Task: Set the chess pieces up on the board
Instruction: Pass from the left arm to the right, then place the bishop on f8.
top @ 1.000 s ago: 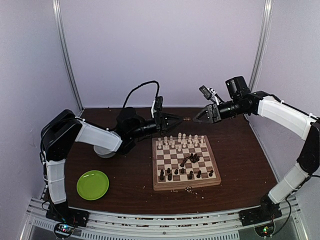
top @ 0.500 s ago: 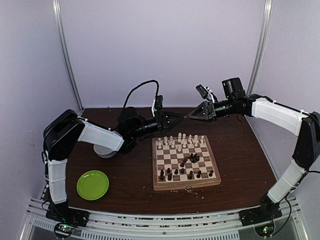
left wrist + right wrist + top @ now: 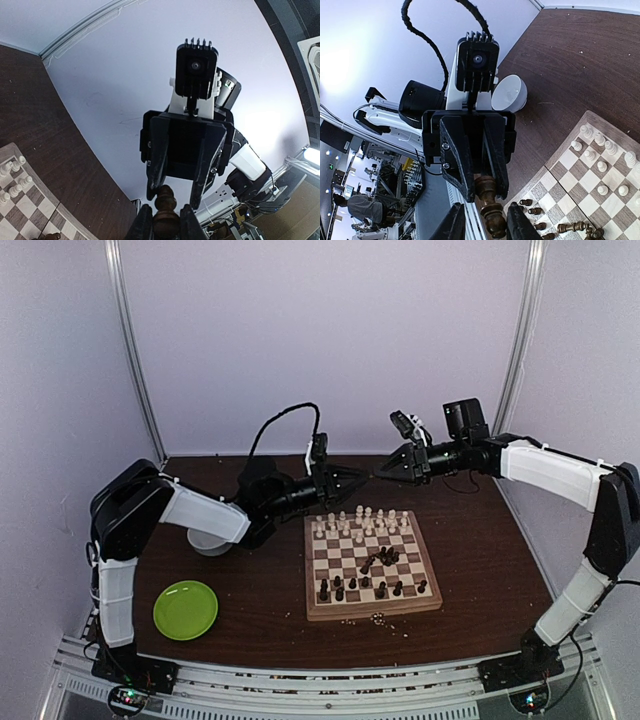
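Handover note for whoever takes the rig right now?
Left gripper: shut on a dark chess piece, held in the air past the far edge of the board.
Right gripper: jaws open astride the same piece, no grip yet.
Done: cream pieces stand along the far rows; some dark pieces stand near.
Left: finish the handover, place that piece, stand up the toppled dark cluster mid-board.

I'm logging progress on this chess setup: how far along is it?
Done: the cream pieces look lined up in the two far rows of the board. In hand: the left gripper grips a dark chess piece, with the right gripper open around its other end. Left: a heap of dark pieces lies mid-board, and the near rows are only partly filled.
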`<action>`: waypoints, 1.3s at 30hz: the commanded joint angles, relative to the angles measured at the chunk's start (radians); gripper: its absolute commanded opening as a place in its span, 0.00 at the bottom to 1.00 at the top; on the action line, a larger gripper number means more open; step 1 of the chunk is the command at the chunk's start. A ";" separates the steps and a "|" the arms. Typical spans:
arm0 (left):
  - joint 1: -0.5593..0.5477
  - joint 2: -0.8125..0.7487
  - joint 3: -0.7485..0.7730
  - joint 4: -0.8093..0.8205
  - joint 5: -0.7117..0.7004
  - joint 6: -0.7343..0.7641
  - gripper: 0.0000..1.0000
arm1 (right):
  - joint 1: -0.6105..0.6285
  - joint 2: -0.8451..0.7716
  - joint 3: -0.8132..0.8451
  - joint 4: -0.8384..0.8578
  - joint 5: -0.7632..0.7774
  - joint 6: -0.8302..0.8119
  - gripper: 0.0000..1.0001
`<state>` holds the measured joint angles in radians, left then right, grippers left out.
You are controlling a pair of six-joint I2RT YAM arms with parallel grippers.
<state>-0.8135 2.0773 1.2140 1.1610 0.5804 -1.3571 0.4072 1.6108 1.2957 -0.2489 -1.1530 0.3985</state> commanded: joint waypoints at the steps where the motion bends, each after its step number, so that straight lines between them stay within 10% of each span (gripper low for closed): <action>1: -0.004 0.013 0.028 0.065 -0.007 -0.002 0.12 | 0.009 0.012 -0.011 0.046 -0.033 0.021 0.28; 17: -0.005 0.020 0.022 0.068 -0.020 -0.002 0.13 | 0.010 -0.003 -0.052 0.126 -0.042 0.078 0.13; 22: 0.008 -0.016 -0.005 -0.042 -0.010 0.057 0.36 | 0.008 -0.031 -0.011 -0.027 0.005 -0.074 0.08; 25: 0.044 -0.106 -0.045 -0.237 0.013 0.187 0.70 | 0.008 -0.045 0.068 -0.269 0.085 -0.288 0.08; 30: 0.127 -0.344 -0.021 -0.815 -0.024 0.582 0.74 | 0.011 -0.094 0.111 -0.463 0.214 -0.502 0.08; 34: 0.147 -0.465 0.191 -1.396 -0.331 0.980 0.81 | 0.045 -0.122 0.112 -0.566 0.311 -0.636 0.08; 39: 0.201 -0.485 0.325 -1.588 -0.559 1.176 0.93 | 0.174 -0.110 0.137 -0.690 0.469 -0.767 0.07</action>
<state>-0.6483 1.6073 1.4807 -0.1059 0.2573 -0.4721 0.4870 1.5017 1.3991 -0.7849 -0.8474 -0.2035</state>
